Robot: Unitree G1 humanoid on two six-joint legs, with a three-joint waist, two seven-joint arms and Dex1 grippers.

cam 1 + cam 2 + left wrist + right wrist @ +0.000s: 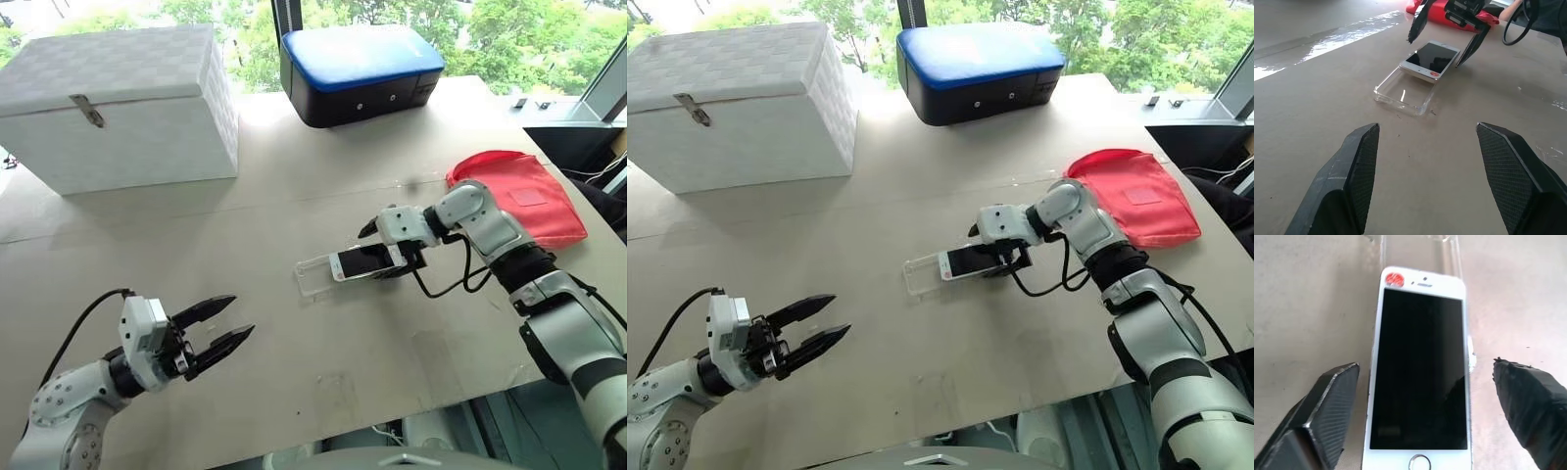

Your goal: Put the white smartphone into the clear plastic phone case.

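Right now the white smartphone (1420, 372) lies screen up on the table (323, 372), partly slid into the clear plastic phone case (1403, 94). Its end with the red dot rests over the case's rim, while the end with the round home button still sticks out toward the right gripper (384, 247). The case's other half lies bare, its glossy edges faint against the tan surface.

The right gripper hangs over the home-button end of the phone with its 2 black fingers (1332, 401) spread wide, 1 on each side of the phone and clear of its silvery edges, so nothing is gripped. Its arm reaches in from the right, crossing in front of a red pouch (534, 196) that lies flat near the table's right edge.

The left gripper (217, 328) sits well apart from the phone, low on the near left of the table, pointing toward the case. Its 2 fingers (1349, 181) are parted and empty.

At the far side stand a white woven box (118, 103) with a metal clasp and a black case with a blue top (358, 69).
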